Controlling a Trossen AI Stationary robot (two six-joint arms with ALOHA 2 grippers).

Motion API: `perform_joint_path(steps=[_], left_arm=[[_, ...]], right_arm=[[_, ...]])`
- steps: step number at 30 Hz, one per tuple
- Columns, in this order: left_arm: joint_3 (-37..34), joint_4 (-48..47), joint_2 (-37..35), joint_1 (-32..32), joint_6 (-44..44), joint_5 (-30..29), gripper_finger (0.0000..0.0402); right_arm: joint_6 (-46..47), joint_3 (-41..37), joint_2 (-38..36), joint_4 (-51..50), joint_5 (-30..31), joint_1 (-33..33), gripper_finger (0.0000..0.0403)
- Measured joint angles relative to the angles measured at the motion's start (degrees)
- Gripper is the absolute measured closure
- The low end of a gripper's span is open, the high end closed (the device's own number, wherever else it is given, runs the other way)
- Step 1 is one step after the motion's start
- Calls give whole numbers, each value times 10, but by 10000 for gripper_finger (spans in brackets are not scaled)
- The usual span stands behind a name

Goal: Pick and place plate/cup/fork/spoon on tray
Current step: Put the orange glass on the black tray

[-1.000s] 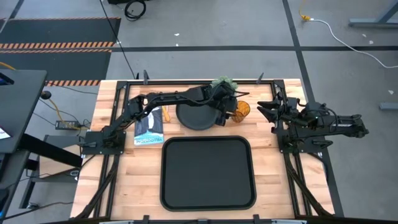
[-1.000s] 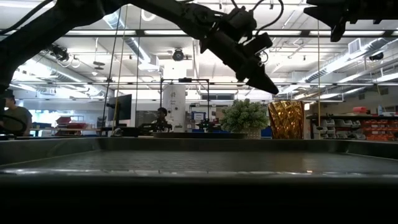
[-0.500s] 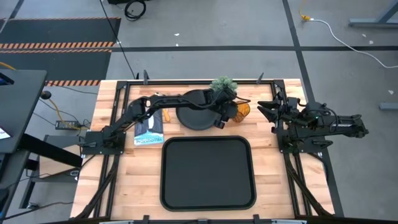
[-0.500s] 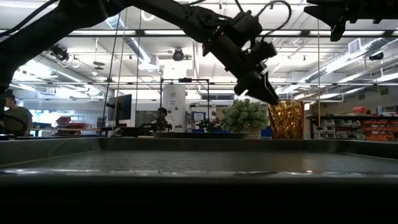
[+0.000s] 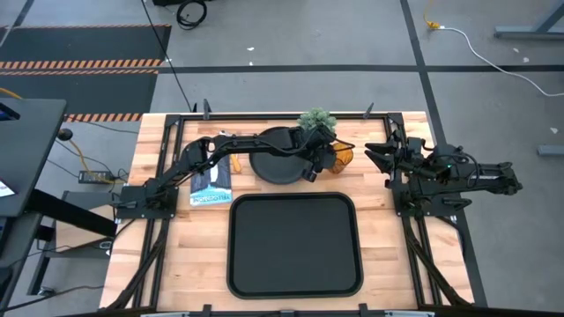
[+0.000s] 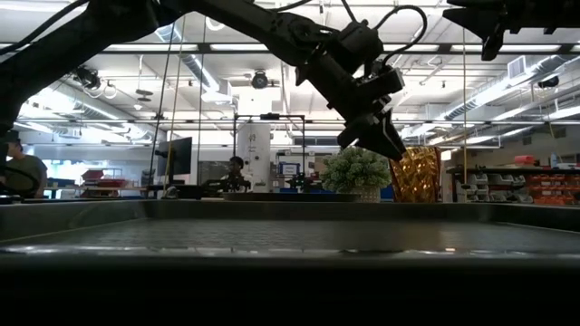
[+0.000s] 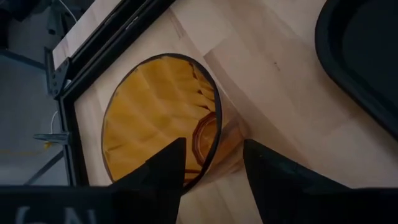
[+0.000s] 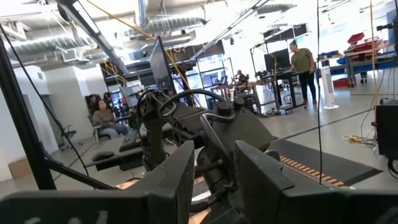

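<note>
Near the table's front edge the tray (image 5: 295,244) lies bare; the plate (image 5: 278,166) sits behind it. Over the last second I've brought the left gripper (image 5: 322,162) down from above the plate toward the cup (image 5: 343,155), fingers spread, nothing held. My wrist view shows what overhead cannot: the cup's (image 7: 163,122) rim lies between the two fingertips (image 7: 169,163). My right gripper (image 5: 381,157) waits raised at the right side, fingers apart.

Amber cup (image 7: 163,127) upright beside plate (image 5: 280,164), seemingly ungripped.
</note>
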Motion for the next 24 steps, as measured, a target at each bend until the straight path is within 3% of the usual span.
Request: perform_joint_path(steps=[19,24], left_arm=[[0,-3,0,0,23,-7,377],[0,-15,0,0,16,9,386]], right_arm=[[0,0,0,0,0,0,282],[0,0,0,0,0,0,282]])
